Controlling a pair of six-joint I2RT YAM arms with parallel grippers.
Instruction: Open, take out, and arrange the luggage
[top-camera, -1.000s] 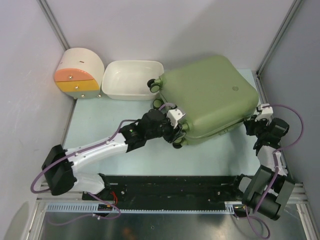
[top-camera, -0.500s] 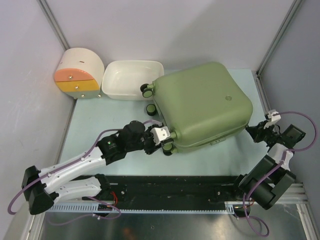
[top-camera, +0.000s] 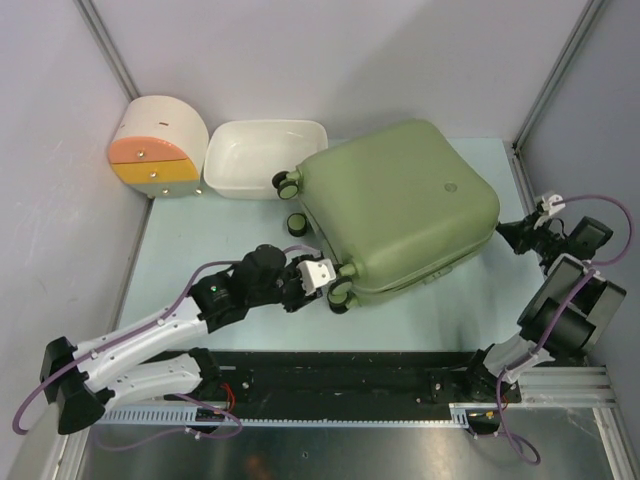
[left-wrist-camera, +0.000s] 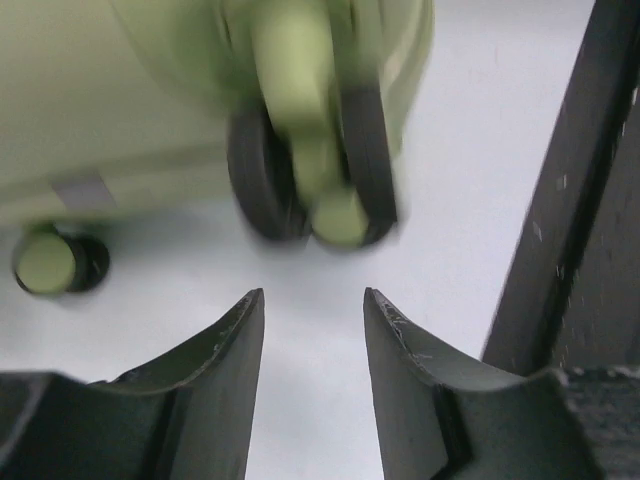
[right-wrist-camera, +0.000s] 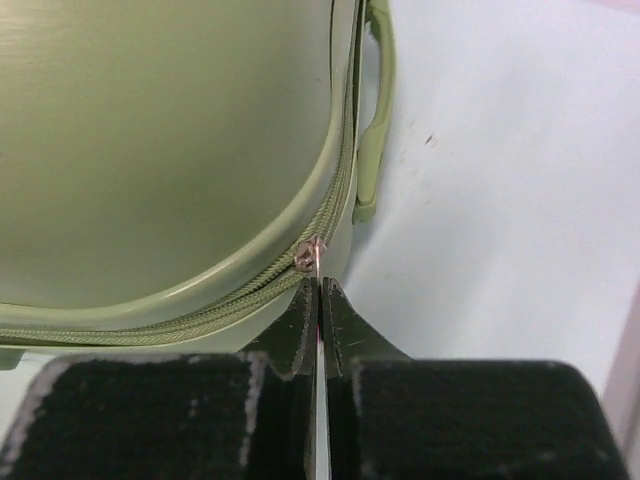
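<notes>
The olive-green luggage (top-camera: 400, 205) lies flat and zipped closed on the pale table, its black wheels pointing left. My left gripper (top-camera: 322, 281) is open just short of the near-left wheel (top-camera: 340, 292). In the left wrist view that double wheel (left-wrist-camera: 310, 190) is blurred ahead of the empty left gripper (left-wrist-camera: 312, 295), and a second wheel (left-wrist-camera: 55, 262) shows at the left. At the case's right corner my right gripper (top-camera: 512, 232) is shut on the zipper pull (right-wrist-camera: 313, 252). The right wrist view shows the right gripper (right-wrist-camera: 320, 283) pinching the thin metal tab beside the side handle (right-wrist-camera: 372, 120).
A white rectangular tub (top-camera: 255, 160) touches the luggage's far-left wheel (top-camera: 287, 184). Left of it stands a round cream drawer box (top-camera: 160, 150) with orange fronts. A black rail (top-camera: 340, 375) runs along the near edge. Grey walls close in left and right.
The luggage has slid and turned to the left, toward the tub. My left gripper has drawn back toward the near left. The right arm's elbow has swung outward, its gripper still on the zipper pull.
</notes>
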